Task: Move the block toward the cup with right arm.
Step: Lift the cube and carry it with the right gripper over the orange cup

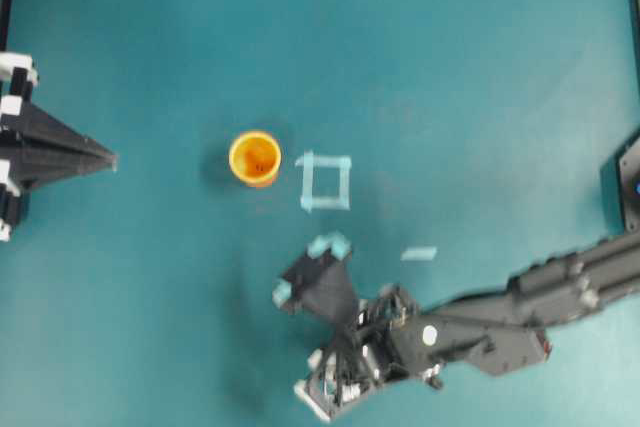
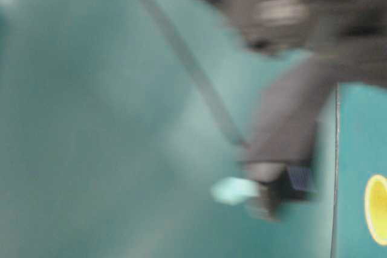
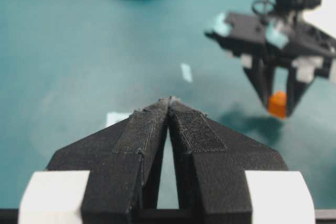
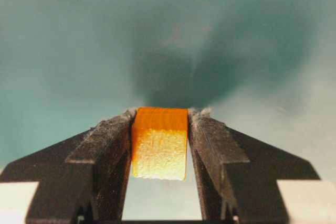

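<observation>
Gripping block (image 4: 159, 143) between closed-in fingers of right gripper (image 4: 159, 124), near bottom edge of tabletop (image 1: 480, 67). Cup (image 1: 254, 158) stood mid-table beside tape square (image 1: 325, 182). Left gripper (image 3: 169, 102) pinched closed, holding nothing.

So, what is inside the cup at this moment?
From overhead, the cup shows only its orange inside with a darker spot; nothing recognisable lies in it. The block sits between the right gripper fingers, hidden from overhead.

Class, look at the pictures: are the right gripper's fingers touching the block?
Touching. The right wrist view shows both fingers pressed flush against the sides of the block, with no gap on either side.
</observation>
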